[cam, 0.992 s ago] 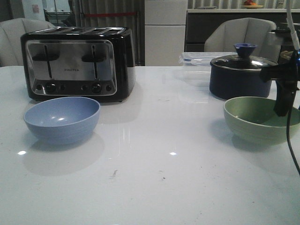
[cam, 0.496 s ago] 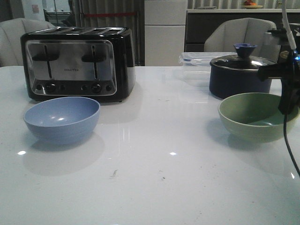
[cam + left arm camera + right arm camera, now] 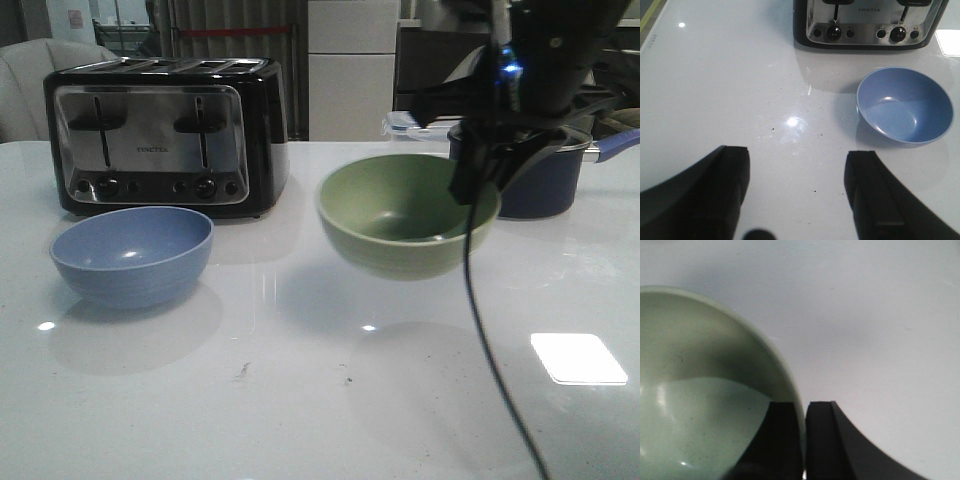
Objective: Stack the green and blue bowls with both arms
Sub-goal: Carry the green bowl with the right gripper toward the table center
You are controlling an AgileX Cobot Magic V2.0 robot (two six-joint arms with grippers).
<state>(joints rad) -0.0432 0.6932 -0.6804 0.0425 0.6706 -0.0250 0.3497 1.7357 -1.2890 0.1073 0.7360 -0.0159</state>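
Transport has begun: right end effector, pinching the green bowl rim, carried it airborne toward the blue bowl; left end effector gapes wide.

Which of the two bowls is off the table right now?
The green bowl: the right gripper pinches its rim and holds it above its shadow. The blue bowl sits on the table by the toaster.

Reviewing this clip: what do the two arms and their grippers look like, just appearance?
The right arm is black and bulky, with a small blue light and a thin black cable trailing down. The right gripper has flat, dark, squared fingers. The left gripper has two broad, matte black fingers with blunt tips. No markings show.
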